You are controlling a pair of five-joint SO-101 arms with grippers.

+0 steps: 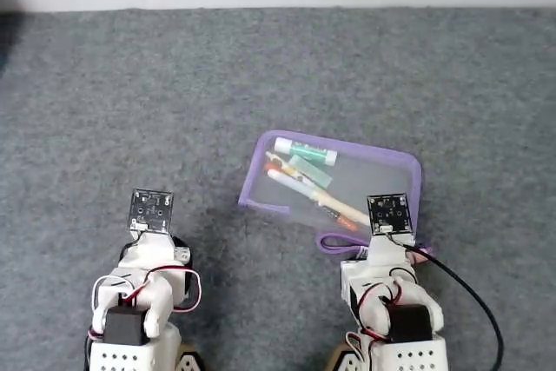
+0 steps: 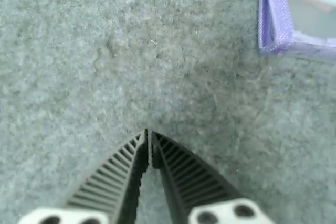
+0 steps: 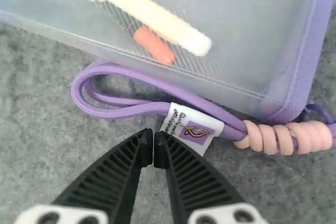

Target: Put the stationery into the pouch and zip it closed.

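Grey felt (image 1: 261, 67) is covering the table, and a clear pouch (image 1: 382, 175) with purple edging is lying flat and slightly askew just right of centre in the high view. The stationery (image 1: 308, 175) is sitting inside it, bunched toward its left half: a white stick (image 1: 306, 152) with a green band is lying along the upper edge, and a long white pen (image 1: 304, 187) is slanting below it among orange-tipped pieces.

At the pouch's lower edge a purple strap (image 3: 131, 95) is looping out onto the felt. It is carrying a white label (image 3: 191, 129) and running into a pink coil (image 3: 283, 137) at the pouch's corner. The right gripper (image 3: 153, 145) is hovering with its jaws pressed together, holding nothing, and its tips are just beside the label.

At lower left in the high view, the left gripper (image 2: 149, 148) is resting over bare felt, well apart from the pouch. Its jaws are likewise pressed together and holding nothing.
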